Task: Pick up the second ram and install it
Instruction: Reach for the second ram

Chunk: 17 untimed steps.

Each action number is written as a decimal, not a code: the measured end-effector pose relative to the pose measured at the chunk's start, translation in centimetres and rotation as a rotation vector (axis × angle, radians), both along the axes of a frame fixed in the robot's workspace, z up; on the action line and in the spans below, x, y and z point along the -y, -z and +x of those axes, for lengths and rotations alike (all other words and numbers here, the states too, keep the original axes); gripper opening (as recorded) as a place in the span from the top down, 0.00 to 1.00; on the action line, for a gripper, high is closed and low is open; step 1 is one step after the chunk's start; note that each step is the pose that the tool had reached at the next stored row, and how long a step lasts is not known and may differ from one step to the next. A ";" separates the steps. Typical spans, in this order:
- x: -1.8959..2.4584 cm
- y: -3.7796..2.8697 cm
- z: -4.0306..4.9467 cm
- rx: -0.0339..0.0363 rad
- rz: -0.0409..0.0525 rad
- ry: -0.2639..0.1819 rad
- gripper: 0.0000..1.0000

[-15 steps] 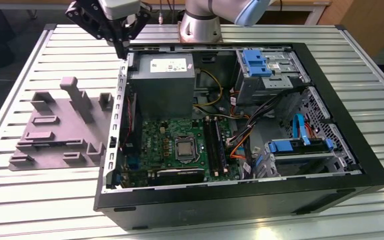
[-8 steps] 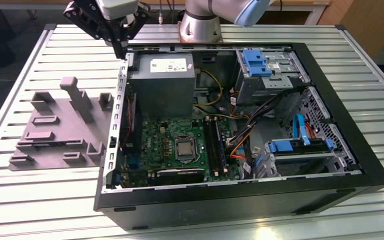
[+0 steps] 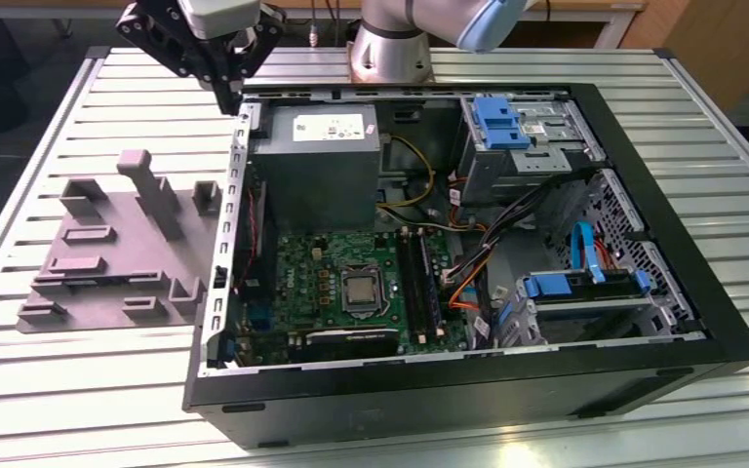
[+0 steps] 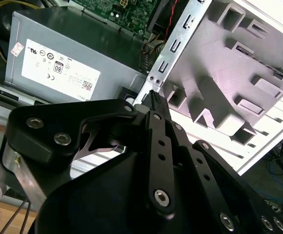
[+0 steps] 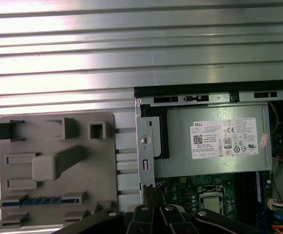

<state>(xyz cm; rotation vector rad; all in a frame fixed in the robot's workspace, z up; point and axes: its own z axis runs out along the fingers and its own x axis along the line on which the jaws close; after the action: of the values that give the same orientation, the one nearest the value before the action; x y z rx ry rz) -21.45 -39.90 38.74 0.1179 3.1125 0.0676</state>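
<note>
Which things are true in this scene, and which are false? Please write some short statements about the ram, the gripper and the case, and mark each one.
1. The second ram lies in a slot of the grey fixture. True.
2. The gripper reaches down into the middle of the case. False: it is at the case's wall, beside the power supply, and its shut jaws hold nothing.
3. The power supply carries a white label. True.
4. The grey fixture stands at the exterior view's right of the case. False: it stands at the exterior view's left.
</note>
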 end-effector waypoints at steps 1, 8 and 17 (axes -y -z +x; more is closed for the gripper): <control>0.00 0.00 -0.16 0.0000 0.0000 0.000 0.89; 0.00 0.00 -1.99 0.0000 0.0000 0.000 0.89; 0.00 0.02 -4.04 0.0000 0.0000 0.000 0.89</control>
<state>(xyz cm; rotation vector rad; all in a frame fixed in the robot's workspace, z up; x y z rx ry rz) -25.49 -39.90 38.72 0.1180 3.1125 0.0676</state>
